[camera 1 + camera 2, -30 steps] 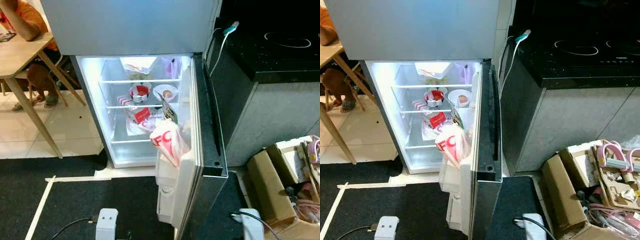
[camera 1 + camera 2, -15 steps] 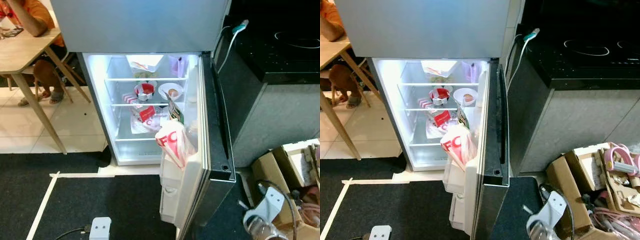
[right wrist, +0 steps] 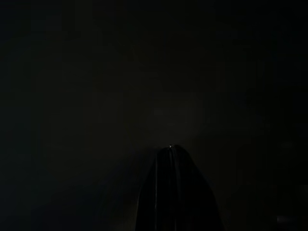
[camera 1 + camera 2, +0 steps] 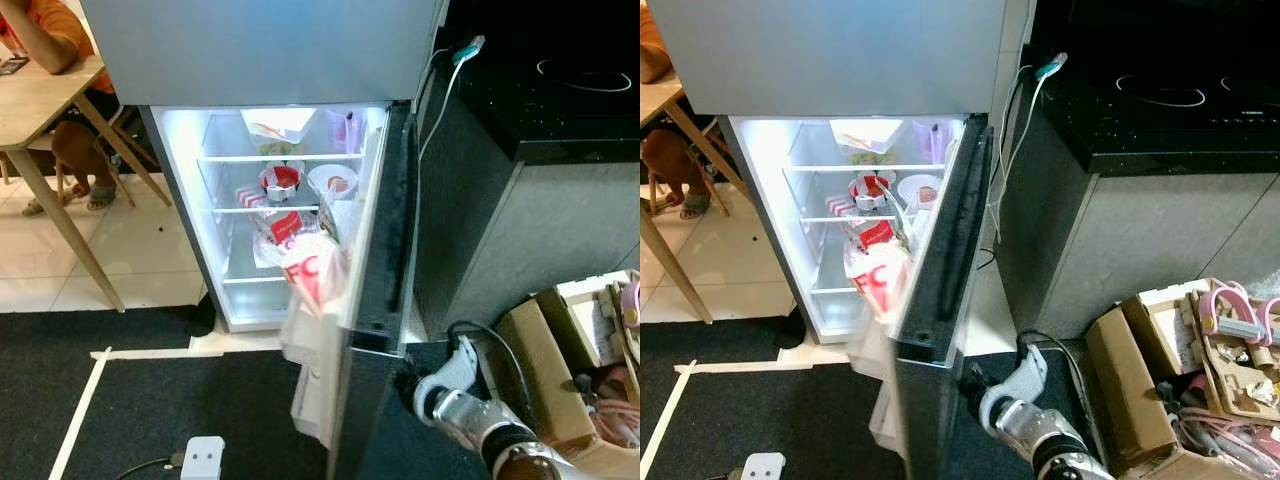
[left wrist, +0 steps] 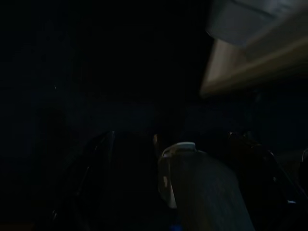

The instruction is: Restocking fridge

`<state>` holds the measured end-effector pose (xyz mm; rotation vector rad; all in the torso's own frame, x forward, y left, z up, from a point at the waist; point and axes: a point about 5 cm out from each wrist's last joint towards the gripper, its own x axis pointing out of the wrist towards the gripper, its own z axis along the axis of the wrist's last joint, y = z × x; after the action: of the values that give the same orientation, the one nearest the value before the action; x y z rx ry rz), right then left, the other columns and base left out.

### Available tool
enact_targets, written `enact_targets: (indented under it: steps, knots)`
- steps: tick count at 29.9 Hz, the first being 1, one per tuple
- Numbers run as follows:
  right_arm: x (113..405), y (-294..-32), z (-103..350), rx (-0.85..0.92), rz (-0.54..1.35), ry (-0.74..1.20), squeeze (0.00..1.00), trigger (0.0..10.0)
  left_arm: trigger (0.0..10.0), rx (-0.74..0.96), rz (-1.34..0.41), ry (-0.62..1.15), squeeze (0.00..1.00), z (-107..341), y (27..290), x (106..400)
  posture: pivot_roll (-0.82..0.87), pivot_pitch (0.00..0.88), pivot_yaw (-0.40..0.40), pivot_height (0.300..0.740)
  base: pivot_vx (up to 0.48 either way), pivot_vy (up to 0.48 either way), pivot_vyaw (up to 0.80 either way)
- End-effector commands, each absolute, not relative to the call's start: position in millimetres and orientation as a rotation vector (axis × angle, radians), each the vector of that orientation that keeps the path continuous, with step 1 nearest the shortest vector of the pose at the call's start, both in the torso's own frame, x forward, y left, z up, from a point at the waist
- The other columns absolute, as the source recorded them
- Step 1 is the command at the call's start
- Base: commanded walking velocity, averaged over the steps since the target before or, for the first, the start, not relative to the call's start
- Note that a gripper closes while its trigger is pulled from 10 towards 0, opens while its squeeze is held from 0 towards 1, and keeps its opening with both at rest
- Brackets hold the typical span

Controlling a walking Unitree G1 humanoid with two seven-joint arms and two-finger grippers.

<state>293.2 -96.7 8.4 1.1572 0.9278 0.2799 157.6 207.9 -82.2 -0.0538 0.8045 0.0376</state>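
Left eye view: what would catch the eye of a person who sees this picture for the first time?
The lit fridge interior stands out first, bright in the middle, with food containers on its glass shelves. Its dark door stands partly open in front, and a white bag with red letters sits in the door rack. The right arm reaches toward the door's outer face from the lower right.

Pale tiled floor (image 4: pixel 150 250) at the left, beside a dark mat (image 4: pixel 150 420) edged with white tape (image 4: pixel 80 410). Wooden table (image 4: pixel 40 100) with slanted legs, a seated person (image 4: pixel 60 40) behind. Black cooktop (image 4: pixel 560 90) on a grey counter (image 4: pixel 560 230). Cardboard boxes (image 4: pixel 560 350) at the right.
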Motion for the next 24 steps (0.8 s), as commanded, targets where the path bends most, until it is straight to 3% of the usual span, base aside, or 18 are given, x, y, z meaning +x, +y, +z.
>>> enact_targets:
  steps: [1, 2, 3, 5, 6, 8, 14, 15, 16, 17, 19, 20, 21, 22, 24]
  knots:
    - [295, -78, 20, 1.2, 0.428, 0.924, 0.0, 10.0, 10.0, -0.064, 0.059, 0.844, 0.0, -86, 215, 148, 0.0, 0.096, -0.031, 0.74, 0.0, 0.0, 0.0]
    - [295, -64, 29, 1.219, 0.549, 0.929, 0.0, 10.0, 10.0, -0.065, 0.061, 0.85, 0.0, -87, 216, 146, 0.0, 0.096, -0.031, 0.74, 0.0, 0.0, 0.0]
    - [295, -64, 29, 1.219, 0.549, 0.929, 0.0, 10.0, 10.0, -0.065, 0.061, 0.85, 0.0, -87, 216, 146, 0.0, 0.096, -0.031, 0.74, 0.0, 0.0, 0.0]
    - [288, -28, 54, 1.302, 0.854, 0.93, 0.0, 10.0, 10.0, -0.068, 0.063, 0.86, 0.0, -88, 218, 144, 0.0, 0.096, -0.031, 0.74, 0.0, 0.0, 0.0]
    - [288, -28, 54, 1.302, 0.854, 0.93, 0.0, 10.0, 10.0, -0.068, 0.063, 0.86, 0.0, -88, 218, 144, 0.0, 0.096, -0.031, 0.74, 0.0, 0.0, 0.0]
    - [281, -5, 84, 1.429, 1.072, 0.889, 0.0, 10.0, 10.0, -0.065, 0.057, 0.864, 0.0, -88, 219, 143, 0.01, 0.098, -0.033, 0.74, 0.0, 0.0, 0.0]
    - [291, -10, 92, 1.4, 1.04, 0.753, 0.0, 10.0, 10.0, -0.055, 0.047, 0.861, 0.0, -88, 220, 142, 0.01, 0.098, -0.031, 0.74, 0.0, 0.0, 0.0]
    - [300, -26, 72, 1.271, 0.864, 0.721, 0.0, 10.0, 10.0, -0.05, 0.044, 0.86, 0.0, -88, 221, 142, 0.0, 0.095, -0.026, 0.74, 0.0, 0.0, 0.0]
    - [300, -26, 72, 1.271, 0.864, 0.721, 0.0, 10.0, 10.0, -0.05, 0.044, 0.86, 0.0, -88, 221, 142, 0.0, 0.095, -0.026, 0.74, 0.0, 0.0, 0.0]
    - [304, -51, 44, 1.004, 0.66, 0.712, 0.0, 10.0, 10.0, -0.046, 0.041, 0.86, 0.0, -88, 220, 142, 0.0, 0.094, -0.024, 0.74, 0.0, 0.0, 0.0]
    - [285, -115, -11, 0.427, 0.367, 0.796, 0.0, 10.0, 10.0, -0.035, 0.025, 0.858, 0.0, -88, 219, 143, -0.01, 0.087, -0.02, 0.74, 0.0, 0.0, 0.0]
    - [285, -115, -11, 0.427, 0.367, 0.796, 0.0, 10.0, 10.0, -0.035, 0.025, 0.858, 0.0, -88, 219, 143, -0.01, 0.087, -0.02, 0.74, 0.0, 0.0, 0.0]
    - [272, -138, -25, 0.3, 0.293, 0.845, 0.0, 10.0, 10.0, -0.028, 0.014, 0.858, 0.0, -88, 217, 144, -0.01, 0.077, -0.016, 0.74, 0.0, 0.0, 0.0]
    - [244, -178, -46, 0.176, 0.119, 0.938, 0.0, 10.0, 10.0, -0.011, -0.008, 0.863, 0.0, -88, 213, 147, -0.01, 0.073, -0.015, 0.74, 0.0, 0.0, 0.0]
    - [233, -190, -53, 0.145, 0.07, 0.973, 0.0, 10.0, 10.0, -0.003, -0.02, 0.865, 0.0, -88, 212, 148, -0.01, 0.069, -0.014, 0.74, 0.0, 0.0, 0.0]
